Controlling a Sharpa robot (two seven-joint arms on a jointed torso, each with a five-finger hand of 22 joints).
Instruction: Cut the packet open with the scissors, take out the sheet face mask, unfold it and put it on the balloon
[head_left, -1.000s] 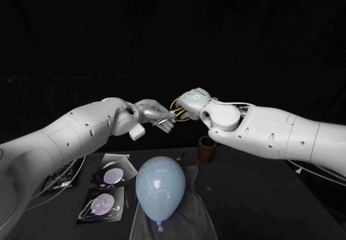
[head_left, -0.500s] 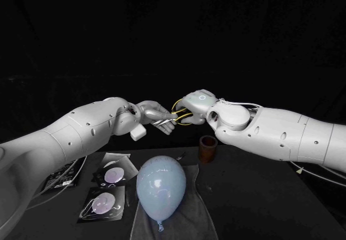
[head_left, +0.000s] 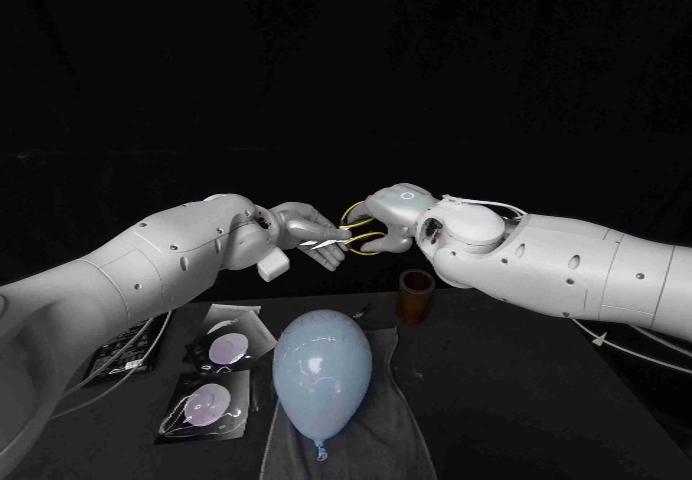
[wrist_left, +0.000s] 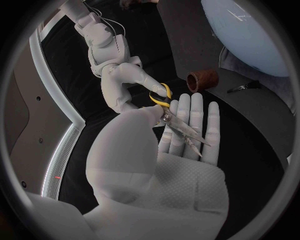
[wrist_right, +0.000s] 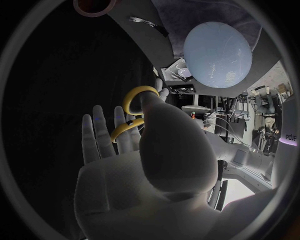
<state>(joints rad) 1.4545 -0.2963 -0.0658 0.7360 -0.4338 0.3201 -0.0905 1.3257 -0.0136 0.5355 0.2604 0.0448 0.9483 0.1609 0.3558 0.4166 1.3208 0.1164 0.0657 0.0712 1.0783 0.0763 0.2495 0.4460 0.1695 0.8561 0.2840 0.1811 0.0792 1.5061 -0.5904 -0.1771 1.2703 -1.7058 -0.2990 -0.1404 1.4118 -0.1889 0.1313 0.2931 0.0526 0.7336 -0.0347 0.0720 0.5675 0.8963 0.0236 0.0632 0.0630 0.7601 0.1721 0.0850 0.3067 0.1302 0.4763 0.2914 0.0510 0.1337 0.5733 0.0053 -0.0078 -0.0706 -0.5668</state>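
The scissors (head_left: 351, 238) are being judged light, stiff and hard, with slick metal blades that are probably sharp along their edges and prone to sliding under a smooth pad. The safest hold is being offered by the yellow loop handles, where fingers can be threaded through, while the pivot is giving a second, flat place to pinch. They are showing as a slim pair, silver-bladed, with two rounded yellow loops. They are being held in the air, well above the far part of the surface (head_left: 548, 400), between both robot hands. The left robot hand (head_left: 310, 232) is gripping the blade end, its thumb being pressed near the pivot against its flat-lying fingers. The right robot hand (head_left: 387, 212) is gripping the handles, with fingers sitting inside the loops. Below, two packets (head_left: 224, 347) are lying toward the left edge of the surface, just beside the pale blue balloon (head_left: 320, 372), which is resting on a grey cloth (head_left: 382, 440) by the near edge. A brown cup (head_left: 415, 296) is standing beyond it.
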